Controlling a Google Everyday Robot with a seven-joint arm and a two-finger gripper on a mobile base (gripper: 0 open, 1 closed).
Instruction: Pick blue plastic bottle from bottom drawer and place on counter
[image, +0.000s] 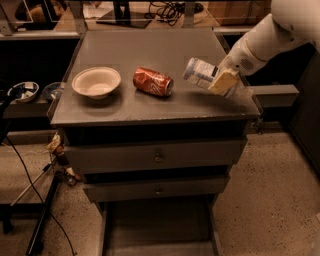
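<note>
My gripper (220, 80) is shut on the blue plastic bottle (199, 72), a small clear bottle with a pale blue-and-white label. It holds the bottle tilted on its side just above the right part of the counter (150, 55), to the right of the red can. The white arm comes in from the upper right. The bottom drawer (157, 232) stands pulled out at the foot of the cabinet, and its tray looks empty.
A crushed red soda can (152, 81) lies at the counter's middle. A white bowl (96, 82) sits at its left. The two upper drawers (157, 156) are closed. A side shelf with small bowls (25, 91) and cables stands at the left.
</note>
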